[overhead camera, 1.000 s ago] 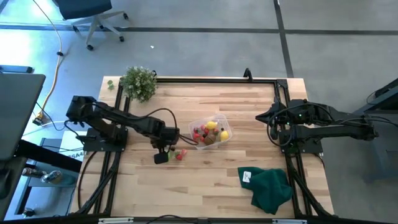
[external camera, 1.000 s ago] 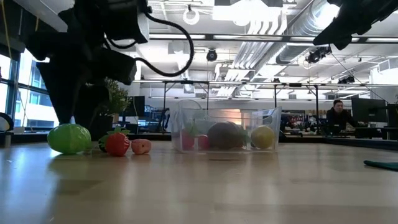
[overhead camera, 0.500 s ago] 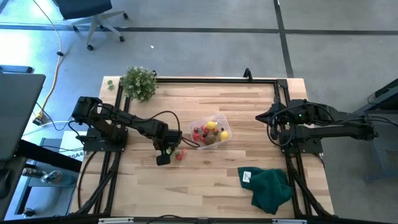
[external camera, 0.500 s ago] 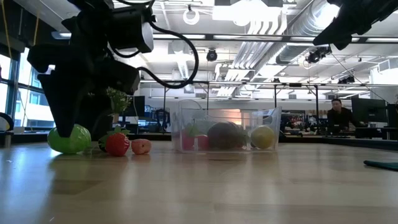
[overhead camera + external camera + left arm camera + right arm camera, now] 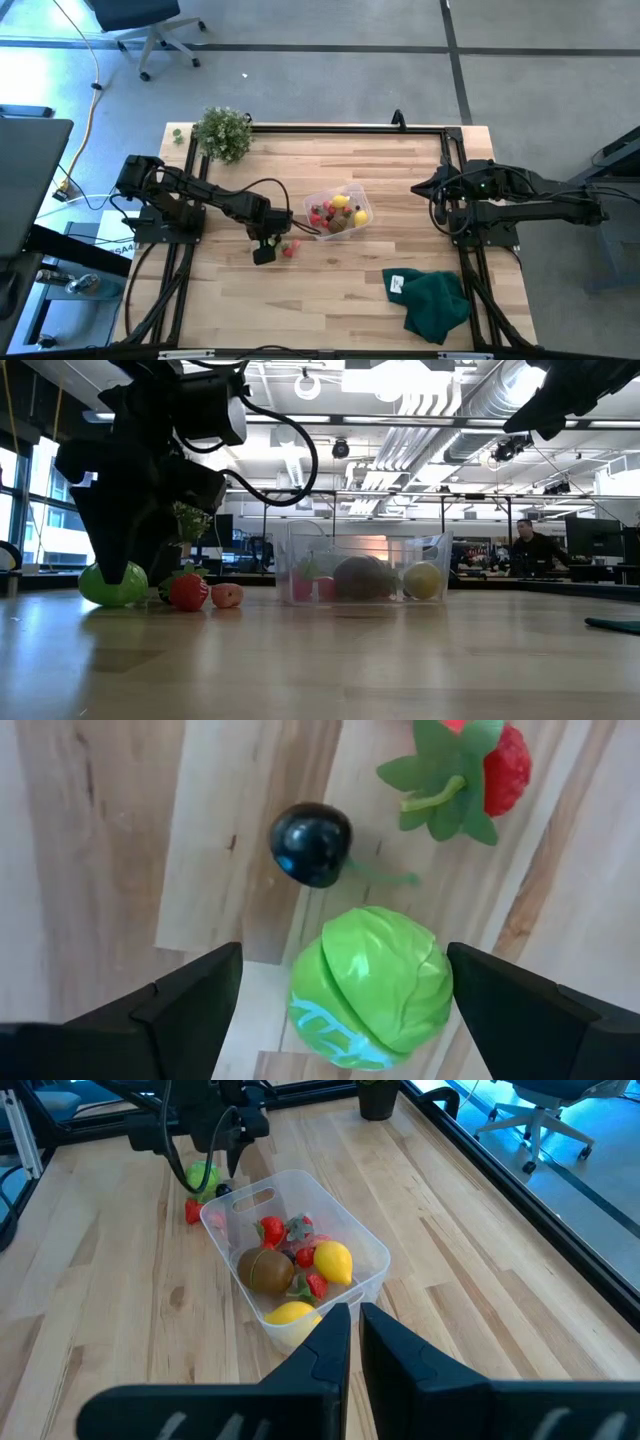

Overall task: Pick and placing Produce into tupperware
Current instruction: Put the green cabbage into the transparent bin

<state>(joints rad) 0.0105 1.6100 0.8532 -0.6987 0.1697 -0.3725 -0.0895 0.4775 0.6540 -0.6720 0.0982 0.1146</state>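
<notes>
My left gripper (image 5: 343, 952) points down, open, one finger on either side of a bright green round produce piece (image 5: 370, 985) lying on the table; I see no touch. Beside it lie a small dark berry (image 5: 311, 843), a red strawberry (image 5: 188, 592) and a small peach-coloured piece (image 5: 227, 595). The clear tupperware (image 5: 300, 1180) stands to their right and holds red, yellow and brown produce (image 5: 265, 1270). My right gripper (image 5: 355, 1315) waits shut, raised, at the table's right side (image 5: 418, 188).
A leafy potted plant (image 5: 222, 132) stands at the far left corner. A dark green cloth (image 5: 435, 300) lies at the near right. Black frame rails (image 5: 345, 127) run along the table's far edge and sides. A person (image 5: 530, 545) stands in the room beyond.
My left gripper has sunk a little, still open, so its fingers now reach down around the green produce piece. The produce and the tupperware have not moved.
</notes>
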